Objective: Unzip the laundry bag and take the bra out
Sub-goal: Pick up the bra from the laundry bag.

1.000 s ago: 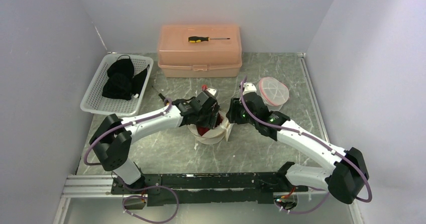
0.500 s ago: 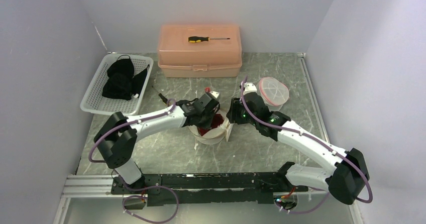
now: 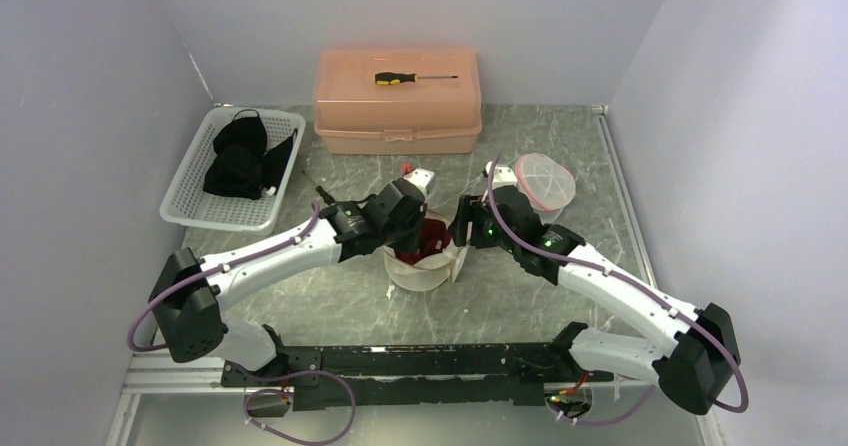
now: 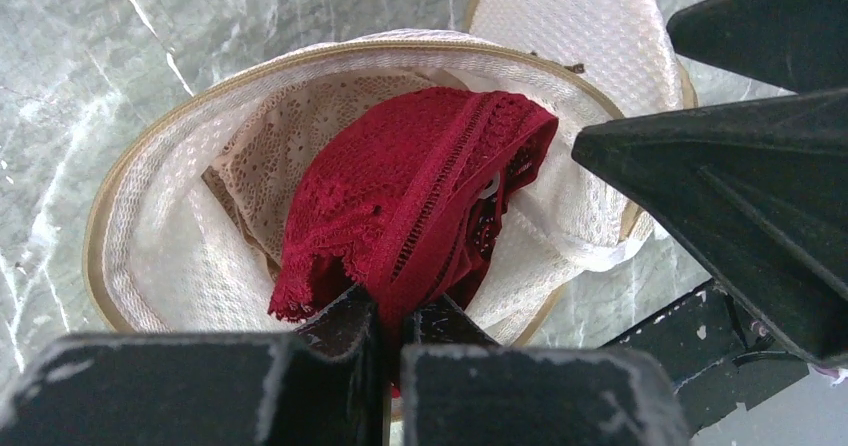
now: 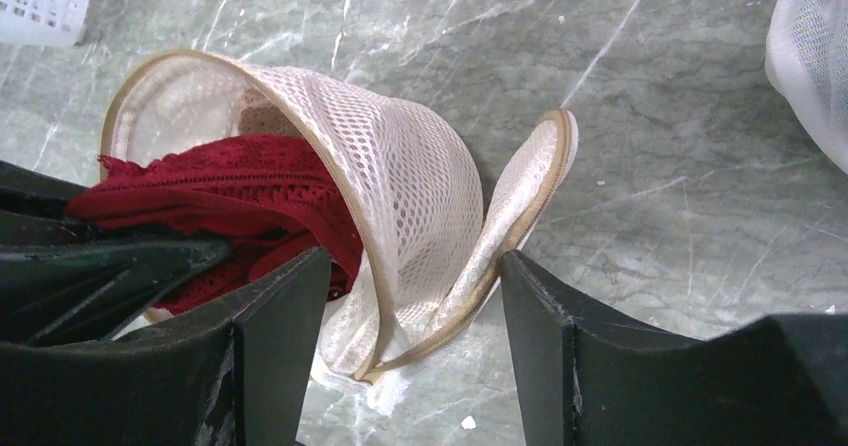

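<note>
Zip step looks finished: the laundry bag [image 4: 160, 256] stands on the table [image 3: 330, 306] with its tan-edged rim gaping upward and the lid flap [image 5: 520, 196] hanging off one side. We judge we are in the removal step.

Left gripper [image 4: 390, 311] is pressed together on a fold at the edge of the red lace bra [image 4: 400, 196]. The bra is mostly inside the bag, one cup mounded at rim level, not clear of it. Cream lace [image 4: 270, 156] lies under it; we cannot tell whether that is lining or a second garment.

Right gripper [image 5: 410, 296] is spread wide, one finger on each side of the bag's wall and flap. We cannot tell whether either finger touches the mesh.

Next move, as we read it: draw the left gripper up and away from the bag, with the right closing on the wall or rim to pin it. The bag looks light and would likely ride up with the bra otherwise. Lace may snag on the mesh or the rim.

Surroundings:
- white basket [image 3: 185, 206] holding dark clothes [image 3: 240, 156], far left, well apart
- pink toolbox [image 3: 400, 116] at the back, screwdriver [image 3: 415, 77] on its lid
- a second round mesh bag [image 3: 545, 181] just beyond the right wrist

Nothing sits in the lift path, but the two wrists crowd close over the bag, so we would watch for contact between them
</note>
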`<state>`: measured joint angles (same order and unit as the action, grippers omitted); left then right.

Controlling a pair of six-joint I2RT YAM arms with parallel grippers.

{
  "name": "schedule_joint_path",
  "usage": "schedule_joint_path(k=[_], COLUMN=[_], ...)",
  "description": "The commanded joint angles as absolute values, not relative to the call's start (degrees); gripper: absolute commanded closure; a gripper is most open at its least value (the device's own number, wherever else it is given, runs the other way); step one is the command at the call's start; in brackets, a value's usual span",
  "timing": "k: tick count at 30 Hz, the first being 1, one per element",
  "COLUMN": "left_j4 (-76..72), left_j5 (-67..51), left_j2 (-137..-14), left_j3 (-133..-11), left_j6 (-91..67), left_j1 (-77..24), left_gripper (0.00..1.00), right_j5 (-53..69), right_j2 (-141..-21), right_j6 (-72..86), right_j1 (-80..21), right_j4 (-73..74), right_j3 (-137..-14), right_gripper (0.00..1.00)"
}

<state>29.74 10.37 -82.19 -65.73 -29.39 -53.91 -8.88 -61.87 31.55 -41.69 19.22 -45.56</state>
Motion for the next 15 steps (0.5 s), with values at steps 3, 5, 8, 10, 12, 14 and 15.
schedule_joint_path(k=[3,5,8,10,12,14,15], left_j4=[31.1,31.0,29.3,27.6,26.4,24.5,23.4], left_j5=[11.7,12.8,14.6,17.4,18.7,19.6,20.4], left_j2=[-80.4,-79.5,-77.9,-76.9,-76.4,-75.5,-75.0], left_j3=[-68.3,-68.5,-67.8,-66.6,-65.6,-64.6,-63.9], left_j6=[-29.0,-28.4,-26.3,-24.7,-23.8,-22.9,-22.1], left_j1=[-55.9,-56.4,-57.6,-58.5,-58.8,-59.2,-59.4], left_gripper=[0.97,0.97,0.97,0.97,0.97,0.97,0.98], right_j5=[-10.8,-11.4,-12.1,-12.4,-12.6,-12.9,-13.0], right_j2=[-59.3,-58.1,-54.7,-52.2,-50.8,-49.8,-49.3], right_j6=[32.9,33.3,33.9,34.2,34.4,34.7,34.8], right_j1=[-41.7,-41.6,-41.6,-41.6,-41.6,-41.6,-41.6], right_j4=[19.0,19.3,18.0,16.8,16.6,17.0,17.0], right_j3=[-46.8,-46.8,-45.4,-43.9,-43.7,-43.6,-43.3], right_gripper=[0.32,0.3,0.23,0.14,0.13,0.12,0.12])
